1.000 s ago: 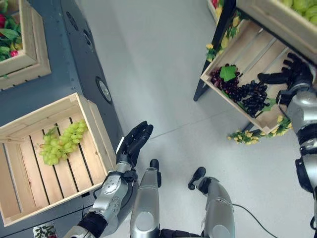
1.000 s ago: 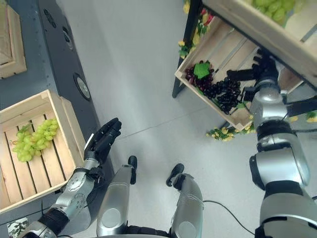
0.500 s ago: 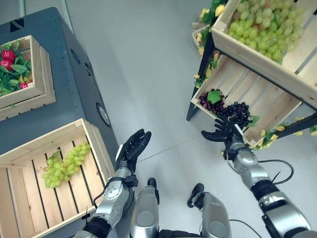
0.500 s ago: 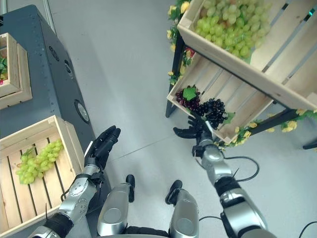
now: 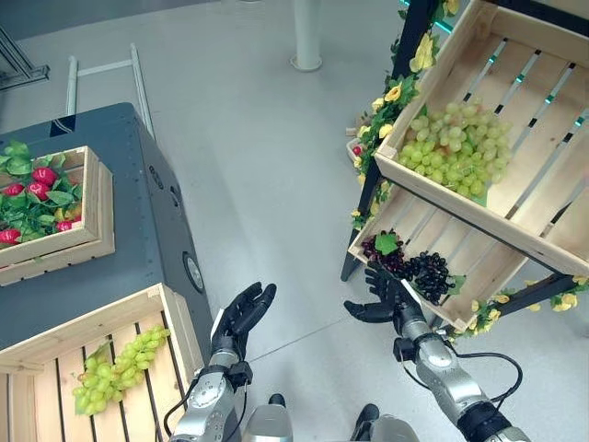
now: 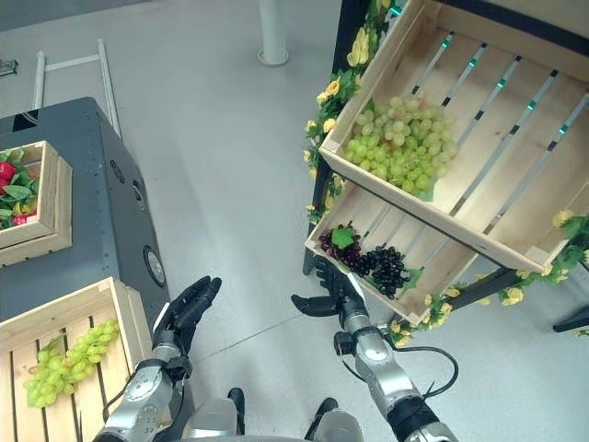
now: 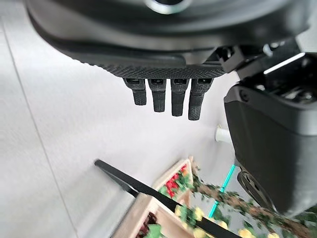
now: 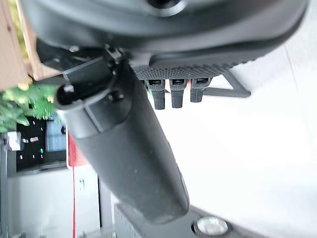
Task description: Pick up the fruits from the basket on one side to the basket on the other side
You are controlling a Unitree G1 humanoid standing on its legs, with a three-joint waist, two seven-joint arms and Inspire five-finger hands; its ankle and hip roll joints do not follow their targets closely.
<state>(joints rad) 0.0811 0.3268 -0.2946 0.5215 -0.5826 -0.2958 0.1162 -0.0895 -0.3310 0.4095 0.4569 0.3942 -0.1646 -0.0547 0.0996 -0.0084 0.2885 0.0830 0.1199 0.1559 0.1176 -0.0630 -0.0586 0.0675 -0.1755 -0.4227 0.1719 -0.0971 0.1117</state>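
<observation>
Withdrawn from the lower crate [image 5: 479,276] of the sloping shelf, where it was reaching in beside the dark grapes [image 5: 430,273] a second ago, the right hand [image 5: 382,299] is now seen hovering just outside that crate's front edge, its fingers spread and nothing held in them; the right wrist view confirms straight fingers and an empty palm. Much of the apparent shift is owed to the camera, which has tilted up so that the upper crate [image 5: 552,120] with its heap of green grapes [image 5: 457,152] is brought into view. The left hand [image 5: 241,318] is held idle and relaxed beside the wooden crate [image 5: 179,322] on the grey cabinet [image 5: 138,212], where one green grape bunch [image 5: 115,370] already lies. The dark grapes remain in the lower shelf crate, untouched. No fruit appears to be in transit, so a fresh reach and a grasp are judged to be needed before the next transfer.
</observation>
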